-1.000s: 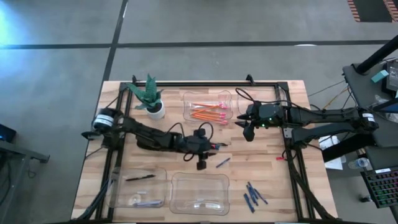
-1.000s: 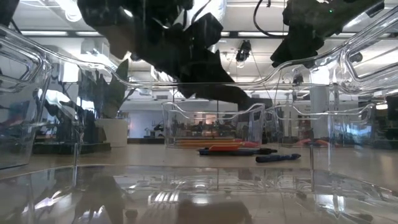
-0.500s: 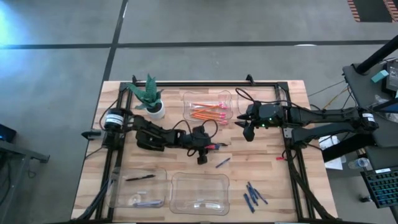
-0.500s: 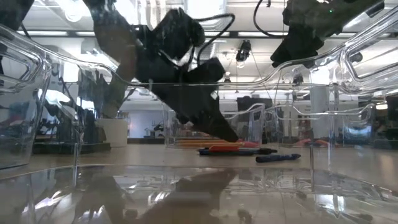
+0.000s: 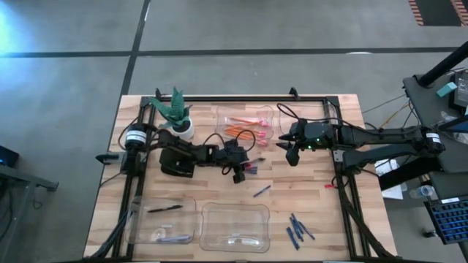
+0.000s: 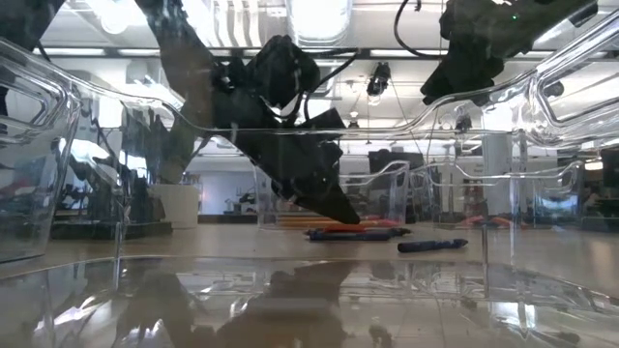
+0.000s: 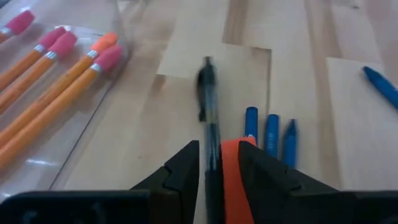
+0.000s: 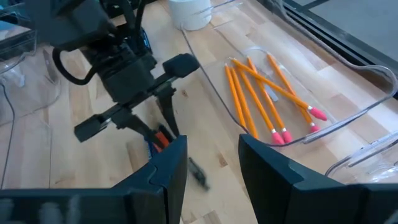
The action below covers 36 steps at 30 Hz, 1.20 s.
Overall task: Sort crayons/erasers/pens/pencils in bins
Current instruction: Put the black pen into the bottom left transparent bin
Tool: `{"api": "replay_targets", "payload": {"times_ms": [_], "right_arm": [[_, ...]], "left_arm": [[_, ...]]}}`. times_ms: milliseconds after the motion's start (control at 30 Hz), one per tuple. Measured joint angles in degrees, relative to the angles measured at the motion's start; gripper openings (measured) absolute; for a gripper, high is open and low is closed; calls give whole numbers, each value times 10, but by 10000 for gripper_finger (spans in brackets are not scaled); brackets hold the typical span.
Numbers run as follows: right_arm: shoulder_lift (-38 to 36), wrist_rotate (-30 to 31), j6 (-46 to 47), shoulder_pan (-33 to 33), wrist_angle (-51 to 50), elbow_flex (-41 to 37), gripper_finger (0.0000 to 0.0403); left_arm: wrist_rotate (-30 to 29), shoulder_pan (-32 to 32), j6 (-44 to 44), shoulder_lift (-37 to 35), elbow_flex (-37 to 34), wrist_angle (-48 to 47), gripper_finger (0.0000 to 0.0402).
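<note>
My left gripper [image 5: 238, 174] points down at a small pile on the table's middle: a black pen [image 7: 207, 106], an orange-red stick [image 7: 231, 158] and three dark-blue crayons [image 7: 270, 132]. Its fingers are part open about the pen and the orange-red stick. Orange pencils [image 5: 245, 130] with pink ends lie in the far clear bin [image 5: 219, 115]. My right gripper [image 5: 292, 155] hangs open and empty above the table, right of that bin. More crayons [image 5: 297, 228] lie at the near right. My left gripper has the black pen's near part [image 7: 211, 163] and the orange-red stick's end [image 7: 231, 149] side by side between its two fingers [image 7: 186, 171]. The fingers come from above, slanting, and lie along both. Both things lie on the table; the fingers hide the place of contact.
Two clear bins stand at the near edge, the left one [image 5: 139, 228] holding a black pen [image 5: 164, 208], the middle one [image 5: 208, 241] beside it. A potted plant [image 5: 179, 120] stands far left. A lone blue crayon [image 5: 262, 191] lies mid-table.
My left gripper has drawn back toward the table's far edge and come down onto the pile beside the pencil bin, ending over the black pen and the orange-red stick.
</note>
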Motion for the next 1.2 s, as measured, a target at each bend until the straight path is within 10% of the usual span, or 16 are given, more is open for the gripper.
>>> {"api": "replay_targets", "payload": {"times_ms": [1200], "right_arm": [[0,0,0,0,0,0,134]], "left_arm": [[-22,-6,-50,23,2,-7,90]]}}
